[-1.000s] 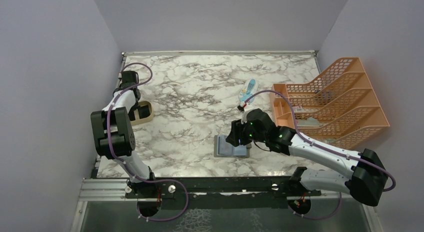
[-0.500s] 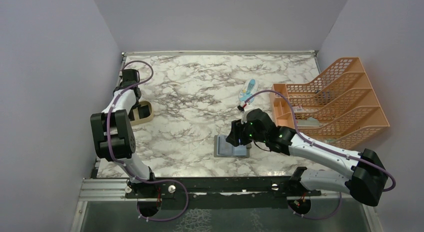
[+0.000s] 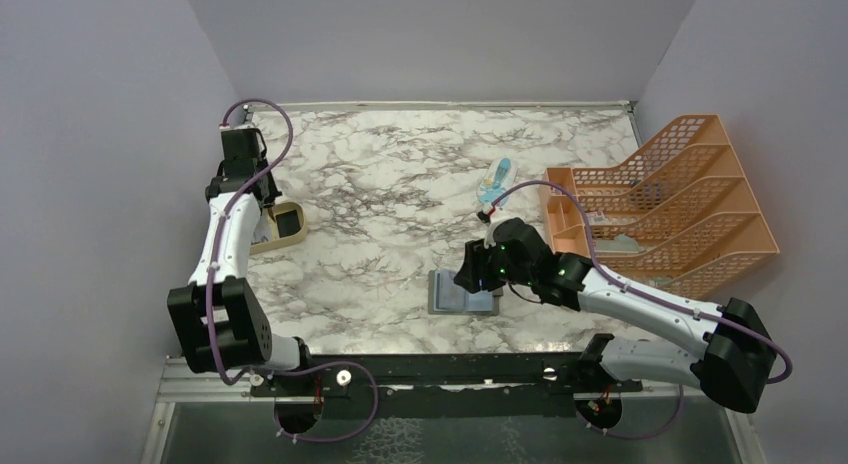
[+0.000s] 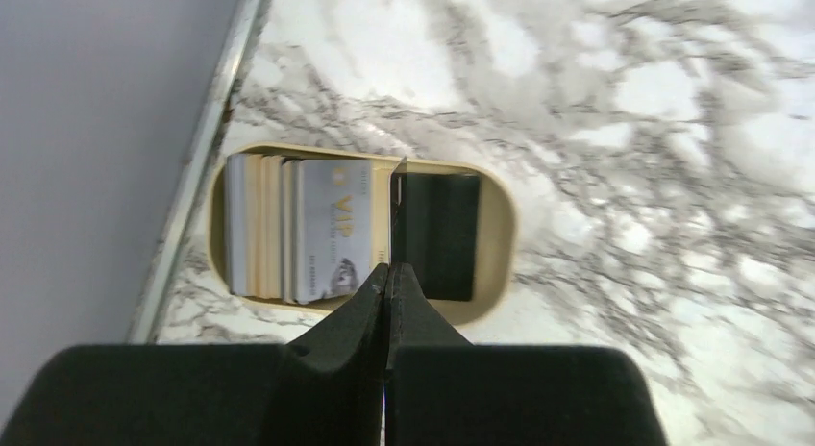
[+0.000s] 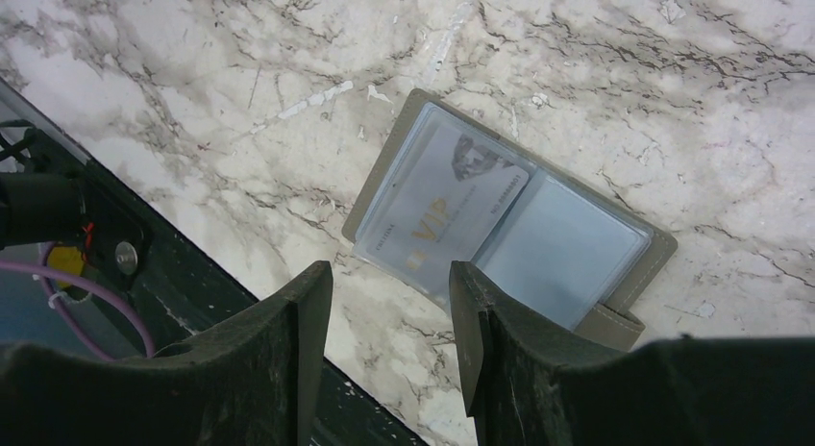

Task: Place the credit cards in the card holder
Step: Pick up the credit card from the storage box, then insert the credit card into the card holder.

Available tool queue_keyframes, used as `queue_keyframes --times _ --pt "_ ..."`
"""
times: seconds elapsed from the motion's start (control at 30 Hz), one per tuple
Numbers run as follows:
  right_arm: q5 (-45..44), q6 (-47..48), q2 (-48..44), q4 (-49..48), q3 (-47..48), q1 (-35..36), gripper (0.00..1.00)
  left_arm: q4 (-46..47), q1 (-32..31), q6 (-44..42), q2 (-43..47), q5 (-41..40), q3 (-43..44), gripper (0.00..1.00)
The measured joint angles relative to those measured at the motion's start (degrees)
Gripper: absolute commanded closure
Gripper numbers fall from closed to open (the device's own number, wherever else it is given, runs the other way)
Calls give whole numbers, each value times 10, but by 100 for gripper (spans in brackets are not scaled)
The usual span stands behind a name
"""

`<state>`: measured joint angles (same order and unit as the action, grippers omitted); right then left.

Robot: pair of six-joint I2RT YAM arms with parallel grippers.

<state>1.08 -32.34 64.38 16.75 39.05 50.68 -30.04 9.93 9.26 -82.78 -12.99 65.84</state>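
The card holder (image 3: pixel 445 296) (image 5: pixel 615 244) lies open on the marble near the front edge, its pale blue pockets facing up. One credit card (image 5: pixel 437 210) marked VIP sits straight in its left pocket. My right gripper (image 3: pixel 476 275) (image 5: pixel 389 302) hovers open just above it, holding nothing. Several credit cards (image 4: pixel 293 225) stand stacked in the left compartment of a tan oval tray (image 3: pixel 268 241) (image 4: pixel 495 230). My left gripper (image 3: pixel 258 199) (image 4: pixel 388 271) is above that tray, shut on a thin credit card (image 4: pixel 392 210) seen edge-on.
An orange mesh file rack (image 3: pixel 680 204) stands at the right. A light blue-and-white packet (image 3: pixel 495 179) lies behind the right arm. The left wall and the table's metal edge (image 4: pixel 192 177) run close beside the tray.
My left gripper has shut and the left arm has lifted and swung back from the tray. The right arm has barely moved.
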Motion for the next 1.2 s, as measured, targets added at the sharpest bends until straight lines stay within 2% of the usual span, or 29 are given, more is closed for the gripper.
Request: queue_keyframes --times 0.17,0.43,0.7,0.9,1.0,1.2 --pt "-14 -10 1 15 2 0 52 0 0 31 70 109 -16 100" --pt "-44 -49 15 50 12 0 53 4 0 70 131 285 -71 100" --pt "-99 -94 41 106 12 0 53 67 -35 149 211 445 -154 100" --pt "-122 -106 76 126 14 -6 53 168 -176 260 247 475 -247 100" --pt "-125 -108 90 134 19 -12 57 224 -247 313 255 473 -282 100" --pt "-124 -107 91 132 19 -31 61 337 -348 401 248 450 -338 100"
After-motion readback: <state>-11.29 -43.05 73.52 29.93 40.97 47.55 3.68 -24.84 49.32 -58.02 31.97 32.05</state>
